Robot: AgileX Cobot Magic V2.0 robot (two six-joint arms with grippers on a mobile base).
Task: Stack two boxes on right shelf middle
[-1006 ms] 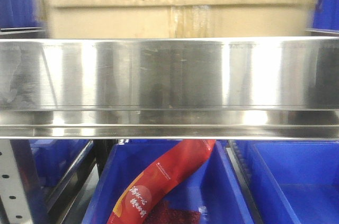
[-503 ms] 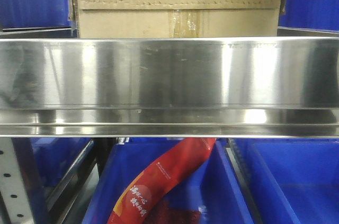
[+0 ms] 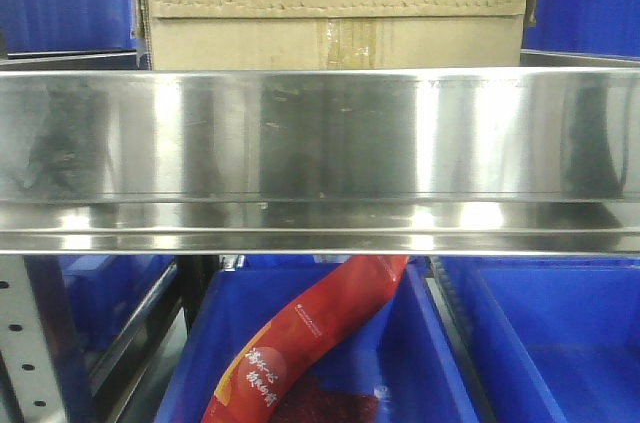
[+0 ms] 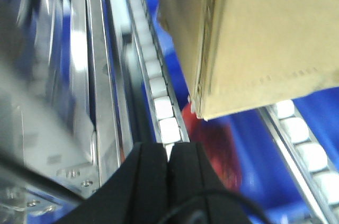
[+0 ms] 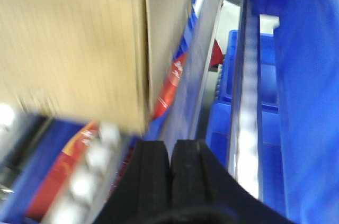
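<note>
Behind the steel shelf (image 3: 320, 133) lip I see the cardboard box (image 3: 335, 3) resting on the tier. Left gripper (image 4: 168, 152) and right gripper (image 5: 170, 152) fingers are pressed together, empty.

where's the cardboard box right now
In the front view the cardboard box sits top centre, just behind the steel shelf lip, with blue bins on either side of it.

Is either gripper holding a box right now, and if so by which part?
Neither. Left gripper and right gripper are shut on nothing; the cardboard box sits apart from both.
</note>
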